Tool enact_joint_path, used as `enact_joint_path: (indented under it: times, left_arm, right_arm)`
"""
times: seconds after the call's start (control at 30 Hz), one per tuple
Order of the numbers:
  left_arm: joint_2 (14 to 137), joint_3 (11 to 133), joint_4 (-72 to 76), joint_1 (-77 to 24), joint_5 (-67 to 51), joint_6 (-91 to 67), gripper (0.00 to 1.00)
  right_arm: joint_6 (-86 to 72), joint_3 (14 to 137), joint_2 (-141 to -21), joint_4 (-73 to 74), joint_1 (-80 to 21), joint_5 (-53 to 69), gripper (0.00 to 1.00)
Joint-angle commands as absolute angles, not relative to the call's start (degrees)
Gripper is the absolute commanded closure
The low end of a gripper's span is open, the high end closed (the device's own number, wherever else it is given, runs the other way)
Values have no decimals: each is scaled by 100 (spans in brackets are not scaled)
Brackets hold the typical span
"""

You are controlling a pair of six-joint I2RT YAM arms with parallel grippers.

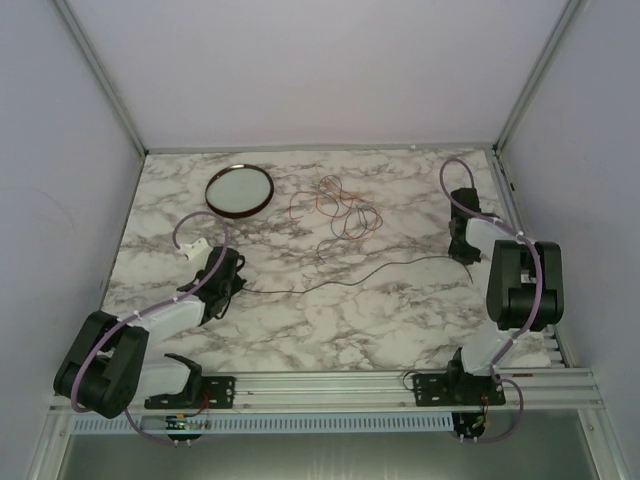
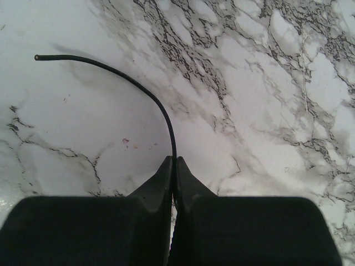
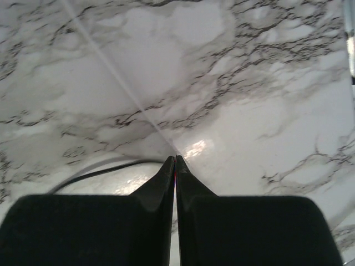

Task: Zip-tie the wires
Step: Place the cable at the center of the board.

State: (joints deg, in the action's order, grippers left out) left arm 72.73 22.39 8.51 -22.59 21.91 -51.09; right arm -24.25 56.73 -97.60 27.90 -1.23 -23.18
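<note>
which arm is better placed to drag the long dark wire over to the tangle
Left, probably: the left gripper is shut on the dark wire near its end. The right gripper is shut too, with no clear hold on it.

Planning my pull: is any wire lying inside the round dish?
No, the round dish is bare inside; the wires lie apart, to its right.

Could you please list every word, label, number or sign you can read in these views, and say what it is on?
None: there is no readable text on the marbled table, the round dish or the wires.
The small board below the front rail is too small to show any marking.
</note>
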Motion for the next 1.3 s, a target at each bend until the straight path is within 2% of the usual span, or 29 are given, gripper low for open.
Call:
enact_joint_path:
  times: [0.0, 0.2, 0.4, 0.47, 0.53, 0.63, 0.73, 0.8, 1.03, 1.27]
  left_arm:
    - [7325, 2274, 475, -2232, 2476, -5020, 100]
    - [7358, 2276, 449, -2235, 2465, -5030, 100]
    - [7429, 2285, 449, -2232, 2411, -5054, 95]
    - [7414, 2293, 445, -2235, 2405, -5039, 94]
    - [7390, 2315, 412, -2233, 2425, -5036, 86]
    - [7303, 2370, 316, -2233, 2450, -5028, 77]
    - [7145, 2452, 122, -2233, 2549, -4994, 60]
    - [7004, 2500, -42, -2233, 2651, -4969, 55]
    - [6306, 2743, -535, -2236, 2926, -4790, 37]
    - [6122, 3398, -583, -2232, 2984, -4030, 27]
  right_arm:
    - [-2269, 5757, -9799, 2872, 72, -2589, 100]
    - [-2151, 5635, -9545, 2647, 32, -1760, 100]
    - [-2115, 5524, -9203, 2637, -34, -1239, 100]
    - [-2105, 5528, -9032, 2636, -139, -1046, 89]
    - [-2148, 5545, -8852, 2650, -298, -878, 77]
    - [-2283, 5592, -8596, 2663, -586, -768, 64]
    - [-2397, 5726, -8480, 2719, -884, -712, 56]
    - [-2454, 5844, -8499, 2746, -1102, -685, 53]
    - [-2512, 6232, -9023, 2480, -1885, -522, 51]
    - [-2580, 6733, -9875, 2027, -2355, -376, 51]
